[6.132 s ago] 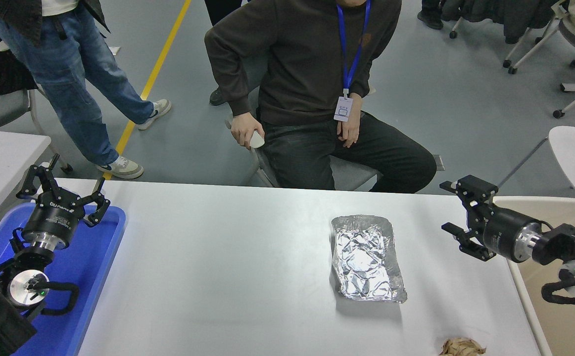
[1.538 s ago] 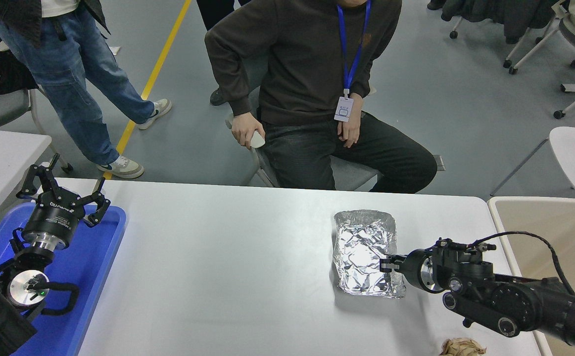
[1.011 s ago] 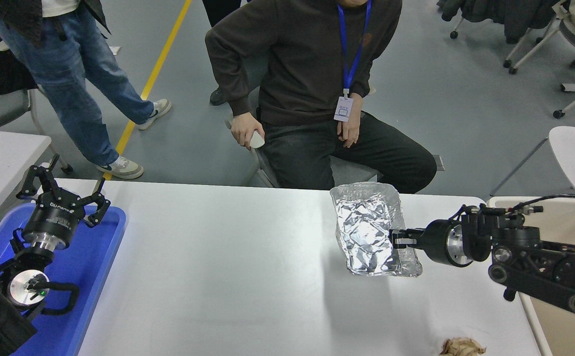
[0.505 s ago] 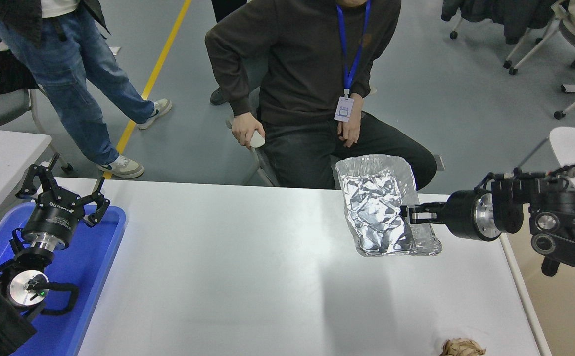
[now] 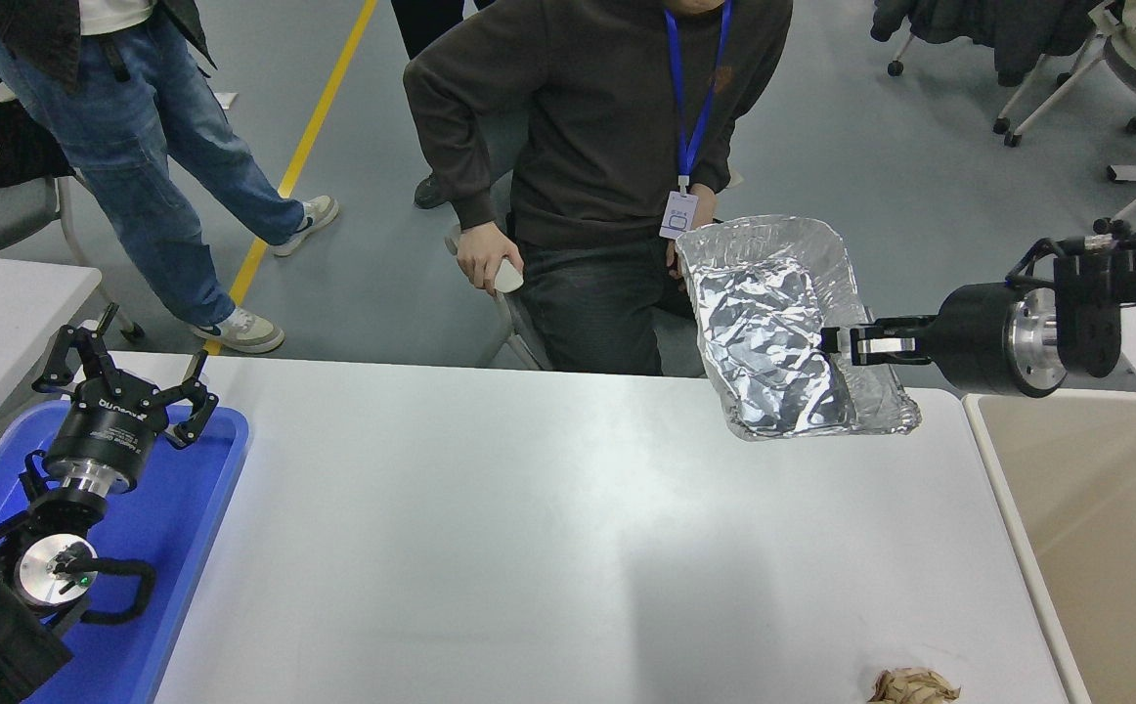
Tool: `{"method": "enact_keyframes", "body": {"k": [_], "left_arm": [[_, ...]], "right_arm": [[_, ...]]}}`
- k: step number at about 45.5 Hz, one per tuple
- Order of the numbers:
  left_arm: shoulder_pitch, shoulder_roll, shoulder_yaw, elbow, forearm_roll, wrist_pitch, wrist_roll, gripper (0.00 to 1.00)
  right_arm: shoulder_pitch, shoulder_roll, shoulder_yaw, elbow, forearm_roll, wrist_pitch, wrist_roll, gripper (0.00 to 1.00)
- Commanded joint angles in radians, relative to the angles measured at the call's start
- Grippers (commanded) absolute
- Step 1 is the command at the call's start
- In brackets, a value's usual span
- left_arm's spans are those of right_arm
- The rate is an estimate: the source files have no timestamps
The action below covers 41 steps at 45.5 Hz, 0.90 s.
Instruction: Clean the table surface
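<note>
The white table surface [image 5: 490, 528] spans most of the view. My right gripper [image 5: 837, 344] is shut on the right rim of a crumpled silver foil tray [image 5: 773, 332], which hangs well above the table's far right corner, tilted toward me. A crumpled brown paper wad [image 5: 910, 684] lies at the table's near right edge. My left gripper [image 5: 123, 386] stands open above the blue tray [image 5: 187, 518] at the lower left.
A beige bin [image 5: 1096, 528] stands just right of the table. A seated person in a dark sweater is at the far side, close behind the raised foil tray. Another person stands at the top left. Wheeled chairs are at the top right.
My right arm came down to the foil tray on the table, shut on its right edge and has lifted it up and to the right. The left arm has not moved.
</note>
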Motion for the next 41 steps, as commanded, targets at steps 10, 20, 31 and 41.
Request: {"method": "enact_keyframes", "body": {"k": [10,20,31,41], "left_arm": [[0.000,0.000,0.000,0.000,0.000,0.000,0.000,1.00],[0.000,0.000,0.000,0.000,0.000,0.000,0.000,1.00],[0.000,0.000,0.000,0.000,0.000,0.001,0.000,1.00],[0.000,0.000,0.000,0.000,0.000,0.001,0.000,1.00]], "right_arm": [[-0.032,-0.071,-0.010,-0.076,-0.022,0.011,0.020,0.00],[-0.064,-0.135,-0.009,-0.101,-0.027,0.011,0.071,0.00],[-0.074,-0.187,-0.012,-0.185,-0.025,0.009,0.126,0.00],[-0.125,-0.200,-0.009,-0.323,-0.016,0.008,0.193,0.00]]}}
